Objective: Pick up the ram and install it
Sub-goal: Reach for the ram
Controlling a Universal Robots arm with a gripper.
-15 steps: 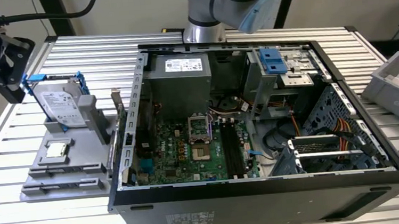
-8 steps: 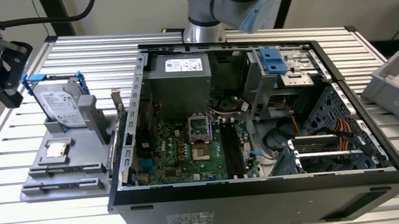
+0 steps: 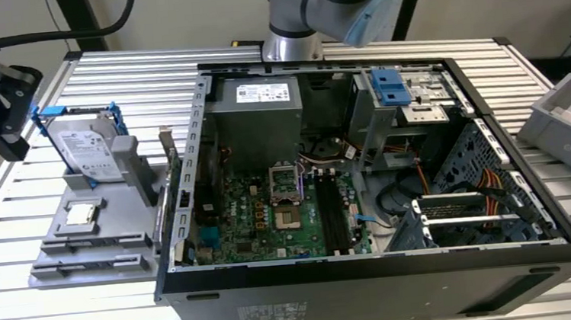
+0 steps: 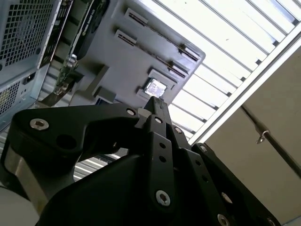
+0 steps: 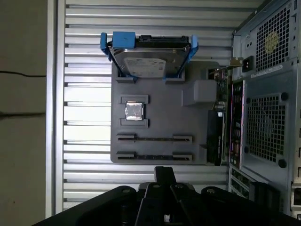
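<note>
The black metal gripper (image 5: 164, 172), fingers pressed together on nothing, is held above the flat grey plastic parts tray (image 5: 162, 115), seemingly to line up with its two long narrow slots (image 5: 154, 138).

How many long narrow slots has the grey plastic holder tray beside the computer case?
2, side by side on the grey plastic holder tray: one slot beside the small square chip, the other slot along the tray's edge.

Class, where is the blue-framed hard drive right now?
In the exterior view the hard drive stands on edge on the grey holder, just behind the square chip, to the exterior view's left of the open computer case.
</note>
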